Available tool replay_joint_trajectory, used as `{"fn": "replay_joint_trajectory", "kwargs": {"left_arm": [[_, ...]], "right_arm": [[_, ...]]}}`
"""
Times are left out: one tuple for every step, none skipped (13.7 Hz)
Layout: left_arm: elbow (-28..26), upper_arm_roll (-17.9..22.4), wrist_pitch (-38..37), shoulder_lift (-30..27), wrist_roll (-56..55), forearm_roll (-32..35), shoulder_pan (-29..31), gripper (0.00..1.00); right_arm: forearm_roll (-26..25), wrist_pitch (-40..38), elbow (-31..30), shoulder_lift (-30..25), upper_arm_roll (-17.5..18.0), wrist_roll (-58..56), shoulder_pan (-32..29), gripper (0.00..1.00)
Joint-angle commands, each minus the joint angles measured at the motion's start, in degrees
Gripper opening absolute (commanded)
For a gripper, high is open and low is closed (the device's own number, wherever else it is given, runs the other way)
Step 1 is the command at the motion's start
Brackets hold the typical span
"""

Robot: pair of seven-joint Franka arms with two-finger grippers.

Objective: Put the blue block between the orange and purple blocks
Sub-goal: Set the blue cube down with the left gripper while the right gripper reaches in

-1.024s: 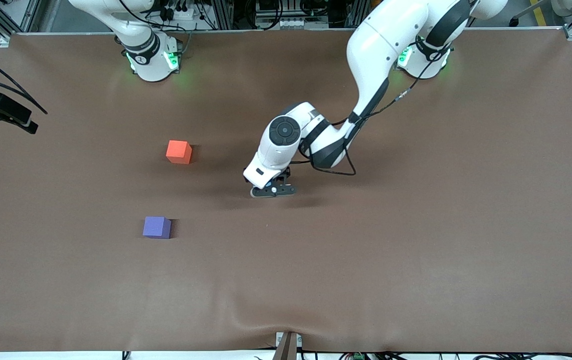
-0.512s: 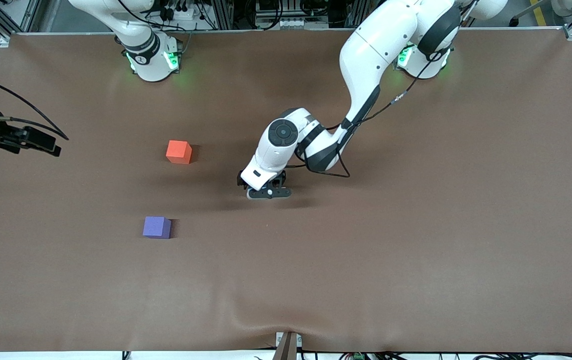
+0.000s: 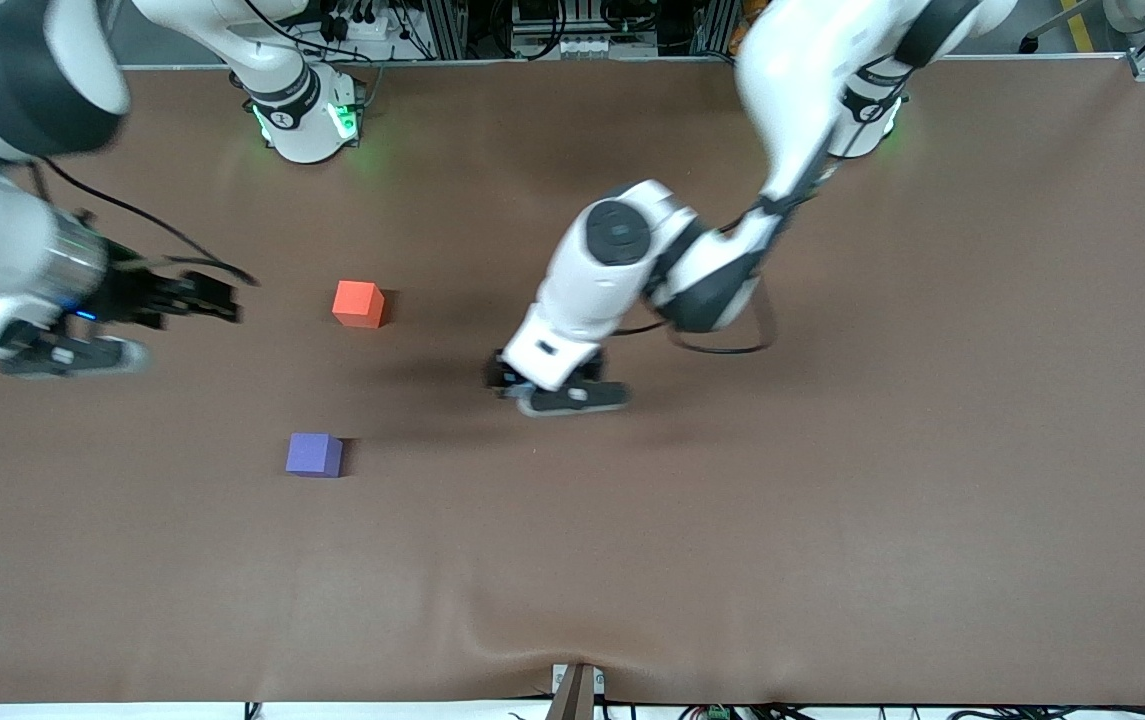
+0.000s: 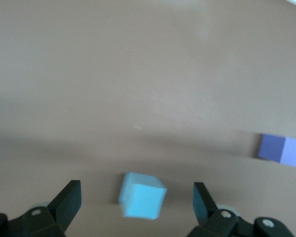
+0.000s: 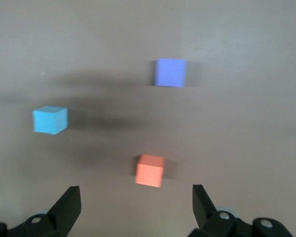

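Task partway: blue block [image 4: 142, 195] sits on the brown table [image 3: 832, 520] under the left gripper [image 4: 138, 202], which has set it down and let go and is now rising away. In the left wrist view the fingers [image 4: 69, 200] are spread wide w/ the cube between them and clear gaps each side, so nothing is held. From the front view the block is hidden by the left arm's hand.

Orange block [image 3: 358, 303] and purple block [image 3: 314, 455] lie toward the right arm's end of the table, orange farther from the front camera, well apart; gap between them is bare.

Left to do: close on blue, lift, carry over, set down in that gap.

Right gripper [image 5: 136, 207] is over the table near orange, fingers wide open, empty; it's close to the drop zone, so imo collision risk there. All three cubes are far from the table edges.
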Motion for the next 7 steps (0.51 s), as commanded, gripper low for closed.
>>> {"fn": "replay_joint_trajectory", "kwargs": {"left_arm": [[-4.0, -0.2, -12.3, -10.2, 3.5, -0.5, 5.7, 1.00], [-3.9, -0.3, -16.4, -12.7, 6.6, -0.6, 8.1, 1.00], [-3.9, -0.3, -20.7, -15.0, 10.2, -0.6, 10.5, 1.00], [-3.8, -0.1, -24.8, -17.0, 13.3, -0.7, 13.2, 1.00], [-3.8, 0.2, -27.9, -18.6, 14.4, -0.5, 16.3, 1.00], [-3.9, -0.1, -32.0, -20.4, 16.1, -0.8, 20.7, 1.00], [-4.0, -0.4, -35.5, -22.1, 20.4, -1.0, 24.3, 1.00]], "right_arm": [[1.8, 4.2, -0.7, 5.0, -0.5, 1.1, 4.5, 1.00], [1.7, 6.5, -1.4, 6.1, -0.5, 3.1, 6.6, 1.00], [1.7, 8.2, -2.2, 7.1, -0.5, 5.8, 8.5, 1.00], [1.7, 9.9, -2.7, 8.3, -0.5, 8.7, 10.2, 1.00], [1.6, 11.5, -3.1, 9.5, -0.5, 10.5, 11.9, 1.00], [1.6, 13.8, -3.5, 11.0, -0.5, 12.0, 13.9, 1.00], [1.6, 15.7, -3.5, 12.7, -0.5, 14.5, 15.9, 1.00]]}}
